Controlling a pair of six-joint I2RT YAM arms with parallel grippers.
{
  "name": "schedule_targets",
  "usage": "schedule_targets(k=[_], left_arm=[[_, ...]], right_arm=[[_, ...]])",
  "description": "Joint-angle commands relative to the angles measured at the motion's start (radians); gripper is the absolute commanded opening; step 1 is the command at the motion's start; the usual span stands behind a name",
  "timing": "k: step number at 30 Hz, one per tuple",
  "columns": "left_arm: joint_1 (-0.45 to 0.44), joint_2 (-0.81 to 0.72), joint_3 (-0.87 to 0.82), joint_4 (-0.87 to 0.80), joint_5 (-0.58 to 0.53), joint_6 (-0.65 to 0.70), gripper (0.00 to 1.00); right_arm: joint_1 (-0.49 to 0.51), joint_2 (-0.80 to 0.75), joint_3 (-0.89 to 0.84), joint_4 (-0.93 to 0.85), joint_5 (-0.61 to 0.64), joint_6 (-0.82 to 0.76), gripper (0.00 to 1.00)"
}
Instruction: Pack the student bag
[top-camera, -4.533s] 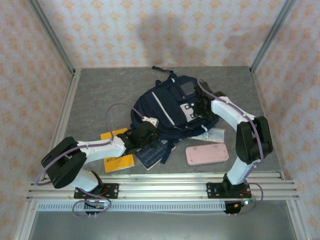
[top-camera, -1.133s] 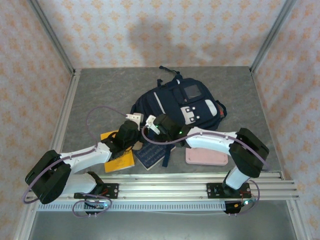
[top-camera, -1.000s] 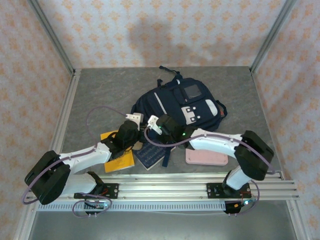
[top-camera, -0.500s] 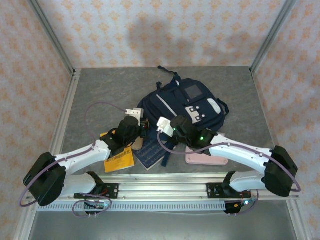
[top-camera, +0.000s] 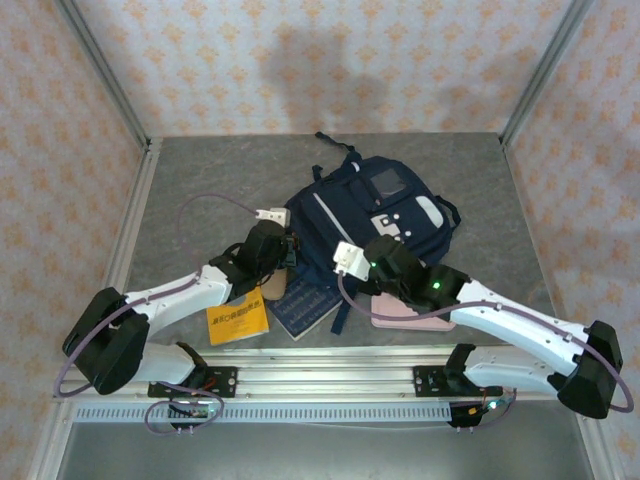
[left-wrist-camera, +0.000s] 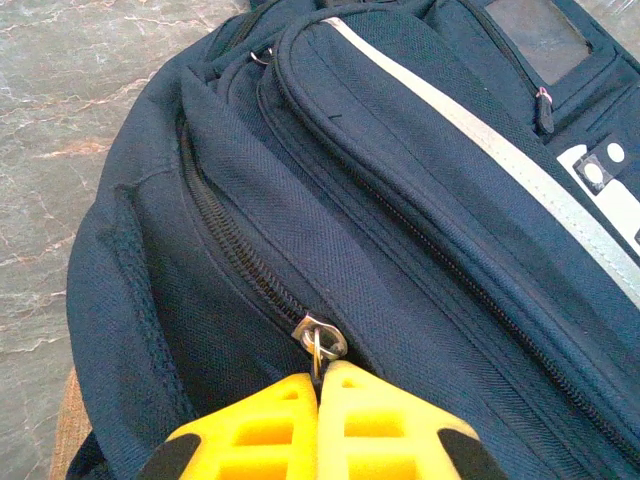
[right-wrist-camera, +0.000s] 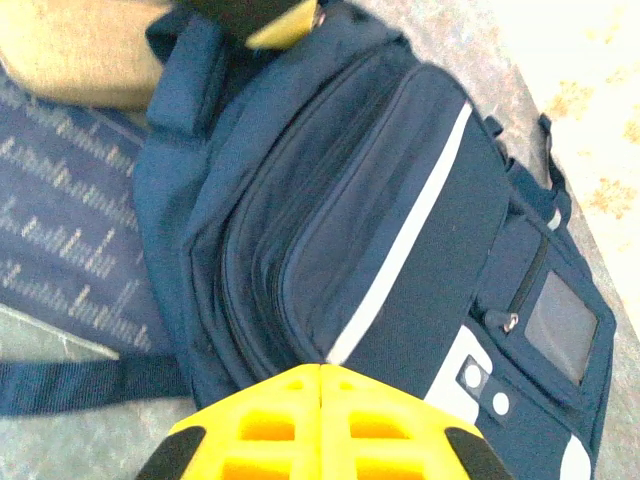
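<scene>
A grey, stone-patterned table (top-camera: 200, 190) sits boxed in by papered walls, with metal rails (top-camera: 320, 375) along its near edge. Just past the rails lie a yellow book (top-camera: 238, 322), a blue notebook (top-camera: 303, 308) and a pink case (top-camera: 398, 312), none of them packed. Behind them, about mid-table, the student bag (top-camera: 375, 205) lies front pocket up, its long axis running near to far with the far end leaning left.

The left hand (left-wrist-camera: 318, 378) is at the bag's left flank. Its fingers are pressed together, and the ring of the zip pull (left-wrist-camera: 318, 338) seems to be pinched between them. From there the zip track (left-wrist-camera: 235, 250) runs away from the hand, curving over the bag's side.

The right hand (right-wrist-camera: 320, 372) is closed too, its tips in the air above the bag.

The left arm looks the better placed for the zip. Bare table lies left of the bag and beyond it, which leaves room for a pull along the track.
</scene>
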Motion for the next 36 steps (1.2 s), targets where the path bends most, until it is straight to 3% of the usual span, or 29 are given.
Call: schedule_targets(k=[1,2,3,4,6,10,14,22,32,34,36], left_arm=[[0.008,-0.005,0.050,0.007,-0.005,-0.007,0.00],[0.008,-0.005,0.050,0.013,0.007,-0.004,0.00],[0.008,-0.010,0.046,0.020,0.020,-0.005,0.00],[0.008,-0.016,0.039,0.027,0.032,-0.008,0.00],[0.008,-0.031,0.023,0.044,0.047,-0.015,0.00],[0.008,-0.056,-0.005,0.056,0.052,-0.024,0.00],[0.008,-0.064,-0.033,0.086,0.068,-0.048,0.00],[0.008,-0.059,-0.066,0.121,0.063,-0.067,0.00],[0.011,-0.046,-0.065,0.134,0.054,-0.068,0.00],[0.012,-0.042,-0.062,0.134,0.054,-0.069,0.00],[0.013,-0.041,-0.059,0.130,0.050,-0.067,0.00]], right_arm=[[-0.007,-0.018,0.027,-0.127,0.030,-0.004,0.00],[-0.006,-0.016,0.029,-0.117,0.019,0.019,0.00],[-0.008,-0.010,0.037,-0.101,0.003,0.066,0.10],[-0.010,-0.001,0.046,-0.072,-0.018,0.110,0.28],[-0.014,0.021,0.053,0.002,-0.071,0.214,0.47],[-0.013,0.131,0.099,0.121,-0.144,0.349,0.51],[-0.015,0.297,0.165,0.169,-0.167,0.386,0.53],[-0.061,0.504,0.282,0.191,-0.212,0.414,0.48],[-0.087,0.650,0.330,0.175,-0.233,0.406,0.43],[-0.089,0.665,0.332,0.176,-0.230,0.398,0.31],[-0.093,0.666,0.332,0.172,-0.236,0.391,0.08]])
